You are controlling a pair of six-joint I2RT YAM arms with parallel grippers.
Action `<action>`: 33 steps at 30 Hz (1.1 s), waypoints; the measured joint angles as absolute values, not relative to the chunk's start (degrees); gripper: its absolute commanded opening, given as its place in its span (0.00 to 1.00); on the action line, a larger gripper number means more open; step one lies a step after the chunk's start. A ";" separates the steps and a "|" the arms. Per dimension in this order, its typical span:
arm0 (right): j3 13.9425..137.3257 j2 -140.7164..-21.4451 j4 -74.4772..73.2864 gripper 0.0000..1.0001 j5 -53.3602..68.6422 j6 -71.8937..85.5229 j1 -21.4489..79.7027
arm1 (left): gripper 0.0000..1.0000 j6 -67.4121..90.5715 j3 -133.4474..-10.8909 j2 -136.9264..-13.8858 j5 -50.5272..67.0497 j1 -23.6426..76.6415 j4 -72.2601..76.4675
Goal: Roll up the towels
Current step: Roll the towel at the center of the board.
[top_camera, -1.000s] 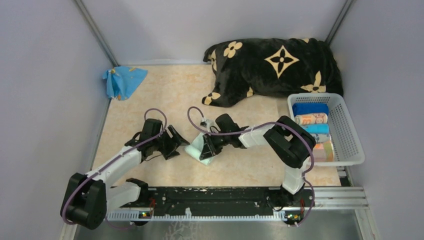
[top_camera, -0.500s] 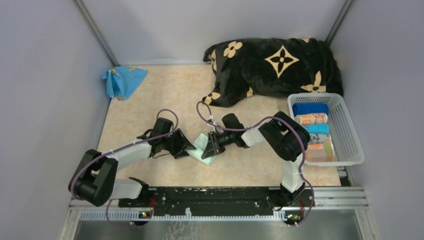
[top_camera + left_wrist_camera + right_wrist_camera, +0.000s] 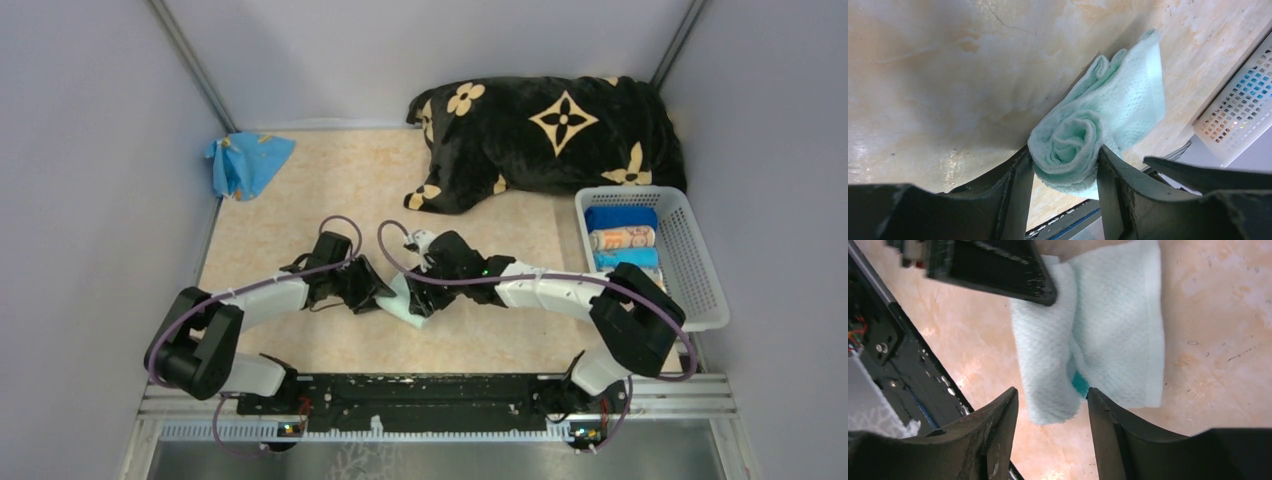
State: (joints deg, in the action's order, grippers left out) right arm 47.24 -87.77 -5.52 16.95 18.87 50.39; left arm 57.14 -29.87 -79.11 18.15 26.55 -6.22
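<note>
A mint green towel (image 3: 402, 304), partly rolled, lies on the table in front of the arm bases. In the left wrist view its rolled end (image 3: 1068, 142) sits squeezed between the two fingers of my left gripper (image 3: 1064, 156), which is shut on it; the unrolled tail (image 3: 1135, 95) stretches away across the table. My right gripper (image 3: 1050, 407) stands open at the roll's other end (image 3: 1045, 365), left finger clear of the cloth, right finger at its edge. From above, the left gripper (image 3: 372, 293) and right gripper (image 3: 420, 298) face each other across the towel.
A white basket (image 3: 700, 250) at the right holds several rolled towels (image 3: 620, 238). A big black blanket with beige flowers (image 3: 550, 135) lies at the back. A crumpled blue towel (image 3: 245, 160) sits in the back left corner. Walls close in on three sides.
The right gripper has let go of the mint towel and opened, its arm swinging out to the right. The left gripper moved right onto the roll's end and closed on it.
</note>
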 measured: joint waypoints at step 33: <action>55.48 -98.87 -10.87 0.20 -14.11 0.10 68.97 | 0.82 56.97 -32.82 -78.61 15.35 27.29 -9.15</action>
State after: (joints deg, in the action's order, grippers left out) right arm 55.48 -98.87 -10.87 -14.11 0.10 68.97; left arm 56.97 -32.82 -78.61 15.35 27.29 -9.15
